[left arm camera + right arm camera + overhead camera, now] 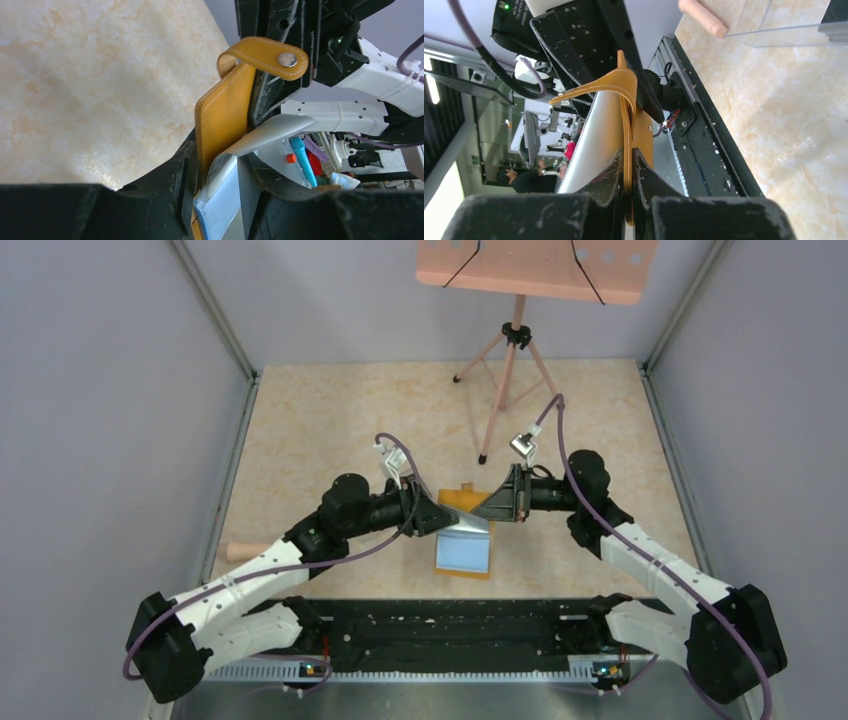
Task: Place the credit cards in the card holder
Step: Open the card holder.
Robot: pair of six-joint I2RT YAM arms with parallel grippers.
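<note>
Right gripper [629, 156] is pinched tight on the orange flap of the holder [466, 540], held up over the middle of the table [320, 430]. Left gripper [218, 156] has a finger on each side of it, but I cannot tell if it squeezes. It is orange outside and shiny blue-grey inside, with a snap tab [270, 57]; raised letters on the white arm [345, 107] behind are too blurry to read.
</note>
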